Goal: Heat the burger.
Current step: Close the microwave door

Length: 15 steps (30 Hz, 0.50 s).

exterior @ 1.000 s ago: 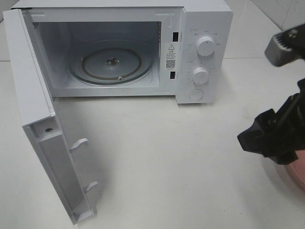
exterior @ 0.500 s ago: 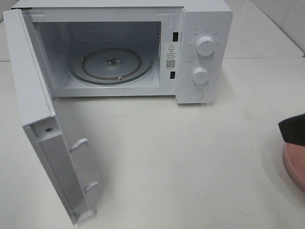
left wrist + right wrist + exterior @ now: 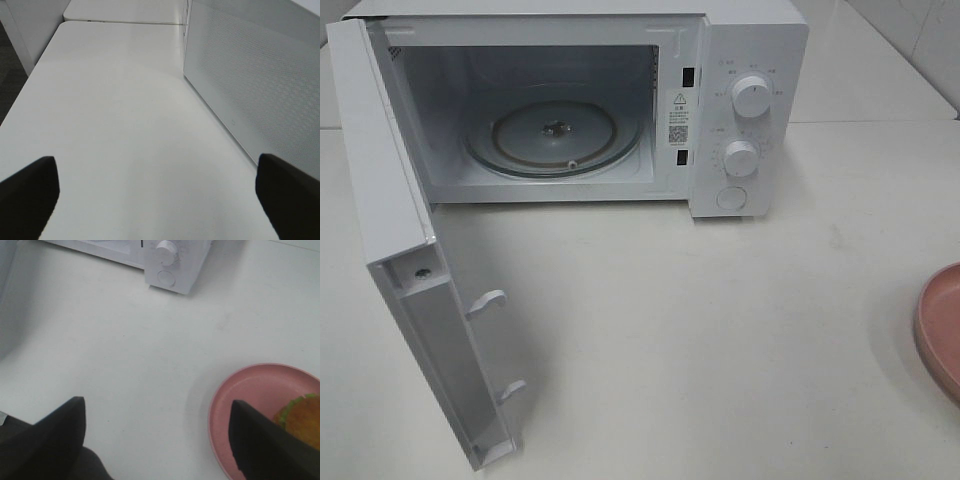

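Pink plate [image 3: 240,405] holds the burger [image 3: 302,420], seemingly half-seen; both pincers [image 3: 155,440] [image 3: 157,192] gape empty

White tabletop, tiled wall

The tabletop [image 3: 720,330] is evenly lit; a pale tiled wall [image 3: 920,30] runs past its far right corner.

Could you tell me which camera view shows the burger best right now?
The right wrist view: the burger sits on the pink plate, partly cut off by the frame edge. The exterior high view catches only the plate's rim; the left wrist view shows neither.

Burger [image 3: 303,421] seemingly half cropped.
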{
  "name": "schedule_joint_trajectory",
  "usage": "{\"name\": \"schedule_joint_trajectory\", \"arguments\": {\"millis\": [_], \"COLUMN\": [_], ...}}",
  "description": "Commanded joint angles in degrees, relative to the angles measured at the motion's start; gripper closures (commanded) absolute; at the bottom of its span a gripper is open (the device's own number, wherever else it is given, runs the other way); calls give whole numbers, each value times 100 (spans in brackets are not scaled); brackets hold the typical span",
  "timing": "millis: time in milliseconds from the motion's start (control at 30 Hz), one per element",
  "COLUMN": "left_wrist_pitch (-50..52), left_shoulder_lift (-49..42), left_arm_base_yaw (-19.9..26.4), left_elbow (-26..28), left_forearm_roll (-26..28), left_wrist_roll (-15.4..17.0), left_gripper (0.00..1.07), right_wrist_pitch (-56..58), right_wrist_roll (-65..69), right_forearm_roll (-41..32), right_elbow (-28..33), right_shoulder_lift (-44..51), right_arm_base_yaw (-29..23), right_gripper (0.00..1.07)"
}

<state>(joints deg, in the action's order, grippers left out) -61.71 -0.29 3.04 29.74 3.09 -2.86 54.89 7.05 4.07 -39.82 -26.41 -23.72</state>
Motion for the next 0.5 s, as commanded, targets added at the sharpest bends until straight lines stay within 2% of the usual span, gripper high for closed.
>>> {"name": "schedule_joint_trajectory", "arguments": {"millis": [33,67,233,500], "left_wrist_pitch": [52,52,52,52], "left_shoulder_lift": [-97,-97,-97,-97], "left_arm_base_yaw": [-11,-11,-11,-11], "left_elbow": [-17,-17,-17,-17], "left_forearm_roll": [40,40,40,40], "left_wrist_roll": [29,29,29,29], "left_gripper": [6,6,6,6], "right_wrist_pitch": [34,34,6,57], "right_wrist_roll": [-235,-235,-235,-235], "right_forearm_roll": [-63,-63,-63,-63], "right_elbow": [172,304,653,991], "right_shoulder_lift": [435,705,1324,2194], "right_arm_base_yaw": [510,739,1140,1369], "right_gripper": [31,31,31,31]}}
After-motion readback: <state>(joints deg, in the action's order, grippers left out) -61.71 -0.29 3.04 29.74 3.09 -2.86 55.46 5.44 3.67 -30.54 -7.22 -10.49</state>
